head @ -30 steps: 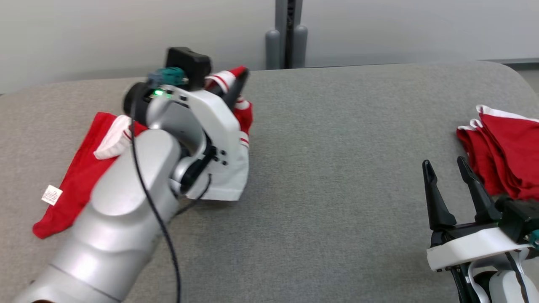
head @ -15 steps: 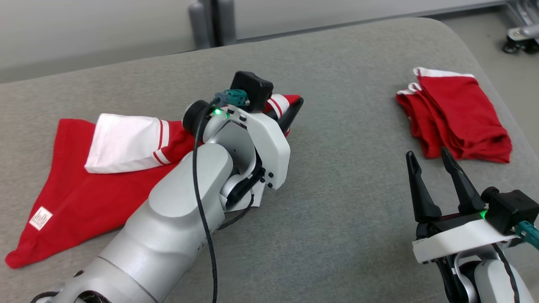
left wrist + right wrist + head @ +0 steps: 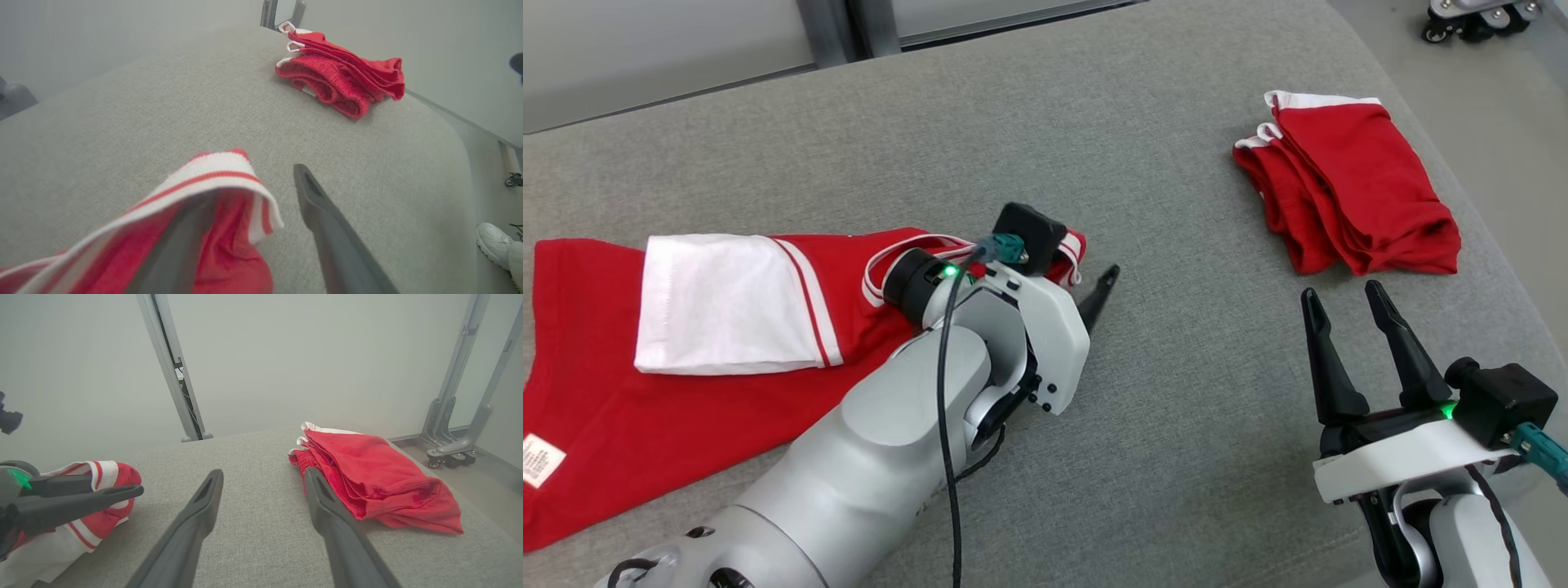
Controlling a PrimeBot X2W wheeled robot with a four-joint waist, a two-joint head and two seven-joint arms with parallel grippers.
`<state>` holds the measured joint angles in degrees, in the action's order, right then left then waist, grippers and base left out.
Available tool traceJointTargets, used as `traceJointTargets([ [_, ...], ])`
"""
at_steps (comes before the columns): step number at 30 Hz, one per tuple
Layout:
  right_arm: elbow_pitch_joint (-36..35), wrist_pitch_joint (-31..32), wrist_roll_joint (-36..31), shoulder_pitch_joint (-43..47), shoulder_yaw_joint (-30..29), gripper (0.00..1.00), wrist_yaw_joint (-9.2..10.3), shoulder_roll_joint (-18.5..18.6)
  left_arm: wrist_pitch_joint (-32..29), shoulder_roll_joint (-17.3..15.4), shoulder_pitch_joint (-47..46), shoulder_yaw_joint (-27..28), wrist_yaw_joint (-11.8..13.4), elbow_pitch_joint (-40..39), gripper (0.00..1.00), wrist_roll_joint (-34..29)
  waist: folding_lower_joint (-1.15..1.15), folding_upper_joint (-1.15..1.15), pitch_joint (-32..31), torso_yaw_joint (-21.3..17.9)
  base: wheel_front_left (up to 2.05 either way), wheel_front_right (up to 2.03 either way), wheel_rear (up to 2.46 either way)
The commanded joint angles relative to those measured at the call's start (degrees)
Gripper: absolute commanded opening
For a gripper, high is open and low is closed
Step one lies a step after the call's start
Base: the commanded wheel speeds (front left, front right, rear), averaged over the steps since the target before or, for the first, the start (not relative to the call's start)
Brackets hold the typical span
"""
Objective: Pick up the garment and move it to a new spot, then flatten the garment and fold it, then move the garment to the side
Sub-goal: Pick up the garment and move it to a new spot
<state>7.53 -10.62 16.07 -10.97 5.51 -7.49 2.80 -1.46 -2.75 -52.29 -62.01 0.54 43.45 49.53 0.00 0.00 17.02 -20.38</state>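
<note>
Though bunched before, garment now flatter.

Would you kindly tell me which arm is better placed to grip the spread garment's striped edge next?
Left, probably. The left gripper sits at the striped edge of the garment, jaws apart with cloth draped over one. The right gripper hovers open, apart from it, nearer the folded red pile.
</note>
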Motion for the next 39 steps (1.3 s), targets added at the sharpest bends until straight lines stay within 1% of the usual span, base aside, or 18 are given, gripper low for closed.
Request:
traceJointTargets([
  [1,0.29,-0.45,-0.27,-0.47,-0.38,1.0,-0.01,0.22,0.54,-0.32,-1.26,-1.2,0.43,0.45,1.0,0.01,0.0,0.0,-0.33,0.59,0.0,0.0,0.0],
  [3,0.51,-0.5,-0.59,-0.43,-0.6,1.0,-0.01,0.23,1.05,-0.31,-1.43,-3.38,0.63,0.61,1.0,-0.18,0.0,0.0,-0.86,1.47,0.0,0.0,0.0],
  [6,0.77,-0.35,-0.99,-0.02,-1.12,1.0,-0.01,0.22,1.72,-0.28,-0.81,-5.63,0.9,-0.55,1.0,1.17,0.0,0.0,-2.07,3.35,0.0,0.0,0.0],
  [11,0.4,0.51,-2.02,1.26,-2.79,1.0,-0.01,0.24,2.38,-0.29,1.02,-8.92,1.16,-3.49,1.0,2.01,0.0,0.0,-4.78,7.7,0.0,0.0,0.0],
  [15,-0.24,1.2,-2.81,2.56,-3.98,1.0,-0.01,0.24,4.22,-0.29,3.32,-9.95,1.98,-5.61,1.0,1.93,0.0,0.0,-6.97,11.21,0.0,0.0,0.0],
  [19,-1.08,2.02,-3.31,3.96,-4.91,1.0,-0.01,0.23,7.01,-0.3,5.59,-9.92,3.6,-6.51,1.0,2.4,0.0,0.0,-8.78,14.07,0.0,0.0,0.0],
  [22,-1.76,2.56,-3.49,4.9,-5.24,1.0,-0.01,0.24,9.17,-0.47,7.63,-9.11,4.82,-6.24,1.0,2.88,0.0,0.0,-9.97,15.4,0.0,0.0,0.0],
  [27,-2.7,3.47,-3.53,6.2,-5.47,1.0,-0.01,0.24,12.29,-2.37,10.55,-6.65,7.1,-6.37,1.0,4.47,0.0,0.0,-11.57,16.43,0.0,0.0,0.0],
  [36,-4.16,4.64,-4.03,7.99,-5.76,1.0,-0.01,0.24,15.79,-7.69,15.6,0.01,12.39,-7.69,1.0,7.09,0.0,0.0,-13.69,16.19,0.0,0.0,0.0],
  [39,-4.7,4.93,-4.2,8.17,-5.97,1.0,-0.01,0.25,16.3,-9.27,17.32,2.78,13.61,-8.16,1.0,8.2,0.0,0.0,-14.07,15.86,0.0,0.0,0.0],
])
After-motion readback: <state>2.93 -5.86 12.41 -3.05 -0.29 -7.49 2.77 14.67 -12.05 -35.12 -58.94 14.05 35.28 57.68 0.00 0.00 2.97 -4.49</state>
